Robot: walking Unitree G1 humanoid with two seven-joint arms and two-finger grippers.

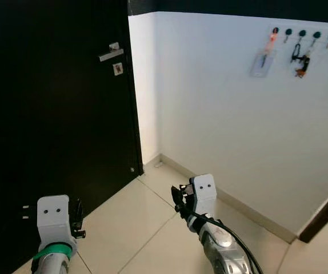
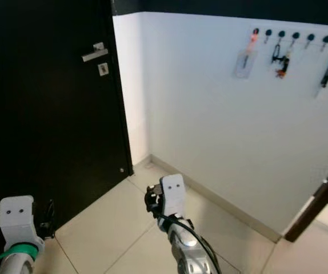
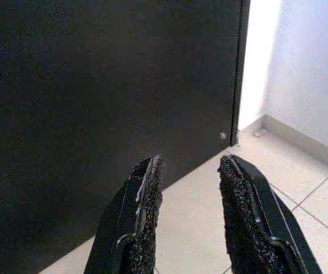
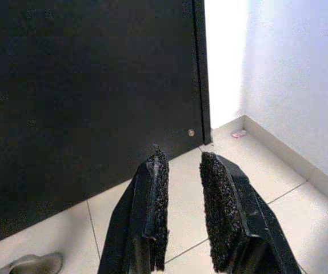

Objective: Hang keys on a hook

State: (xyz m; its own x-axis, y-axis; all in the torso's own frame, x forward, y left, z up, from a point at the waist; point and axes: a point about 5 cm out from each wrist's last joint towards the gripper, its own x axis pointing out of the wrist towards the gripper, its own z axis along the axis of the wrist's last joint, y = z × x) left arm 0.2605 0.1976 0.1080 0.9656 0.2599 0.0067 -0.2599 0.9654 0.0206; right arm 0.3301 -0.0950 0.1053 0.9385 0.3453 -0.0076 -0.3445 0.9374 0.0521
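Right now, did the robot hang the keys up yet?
I can't tell. Keys already hang on the wall hooks. The left gripper and right gripper are both open and empty, held low by the black door. Nothing is in hand.

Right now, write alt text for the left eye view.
A white wall carries a row of hooks holding keys and a tag, beside a black door. Both grippers, left and right, hang low over the tiled floor.
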